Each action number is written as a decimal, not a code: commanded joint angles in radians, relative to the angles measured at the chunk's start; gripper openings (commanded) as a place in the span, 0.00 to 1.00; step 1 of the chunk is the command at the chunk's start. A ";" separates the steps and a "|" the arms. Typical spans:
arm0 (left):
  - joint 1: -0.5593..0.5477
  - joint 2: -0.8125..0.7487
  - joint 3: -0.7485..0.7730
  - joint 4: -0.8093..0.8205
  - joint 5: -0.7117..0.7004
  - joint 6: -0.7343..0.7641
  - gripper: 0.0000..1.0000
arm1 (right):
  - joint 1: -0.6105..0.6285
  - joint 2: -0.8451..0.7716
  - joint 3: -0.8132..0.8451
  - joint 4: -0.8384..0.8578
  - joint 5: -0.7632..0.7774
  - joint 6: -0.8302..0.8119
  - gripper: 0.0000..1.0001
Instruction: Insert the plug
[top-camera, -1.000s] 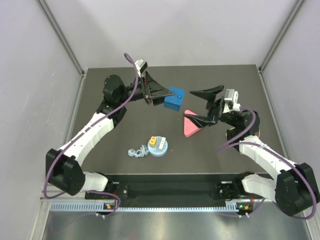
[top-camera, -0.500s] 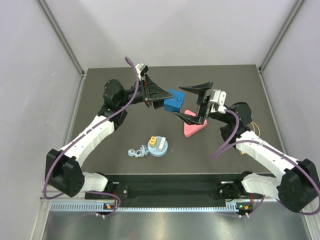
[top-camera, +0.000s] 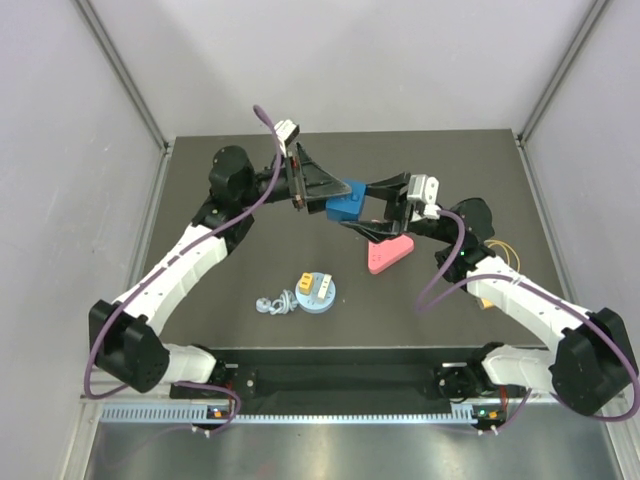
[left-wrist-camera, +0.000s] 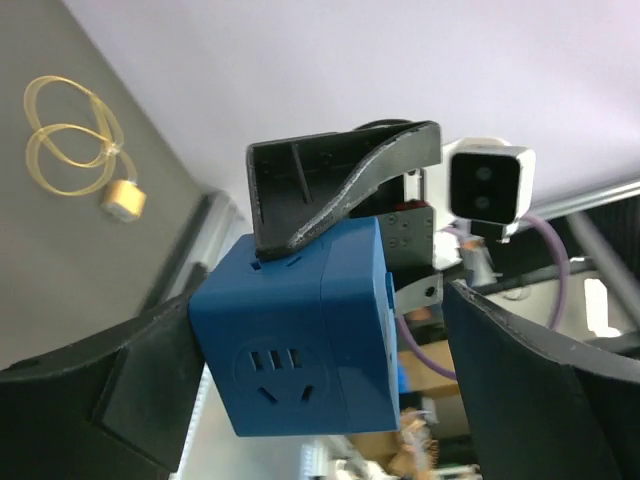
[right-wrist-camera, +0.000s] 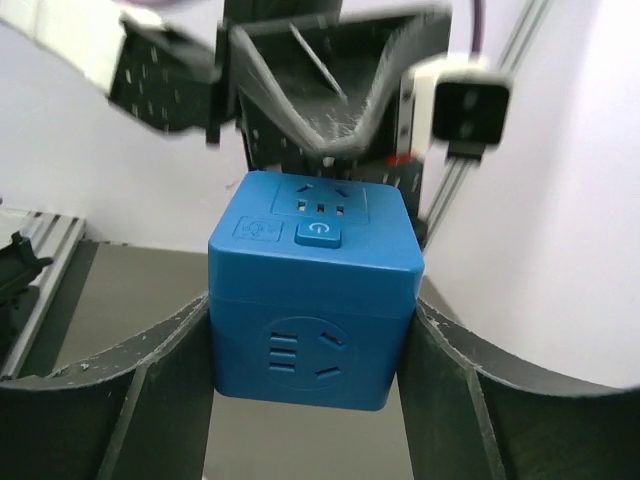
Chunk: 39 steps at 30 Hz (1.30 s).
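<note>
- Dark counter (top-camera: 230, 270) spreads under both my arms.
- My right claw (right-wrist-camera: 310, 345) is clamped on the blue socket cube (right-wrist-camera: 312, 290), with a finger flat on each side, holding it up off the counter.
- My left claw (left-wrist-camera: 330, 375) gapes around that cube: one finger touches it and the other stands clear.
- Just nearer me than the cube lies a pink wedge (top-camera: 388, 255).
- Nearer still sits a round blue disc (top-camera: 316, 291) carrying yellow and white blocks.

Left gripper (top-camera: 335, 196) spread wide, raised mid-air; right gripper (top-camera: 357, 207) facing it, clamped.
</note>
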 joint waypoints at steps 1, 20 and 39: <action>-0.024 -0.021 0.150 -0.329 0.030 0.410 0.98 | -0.002 -0.025 0.043 -0.106 -0.017 -0.026 0.00; -0.060 0.107 0.627 -1.353 -0.253 1.488 0.87 | -0.029 -0.197 -0.009 -0.601 -0.157 0.025 0.00; -0.241 0.245 0.772 -1.542 -0.188 1.748 0.85 | -0.029 -0.181 -0.004 -0.600 -0.232 0.074 0.00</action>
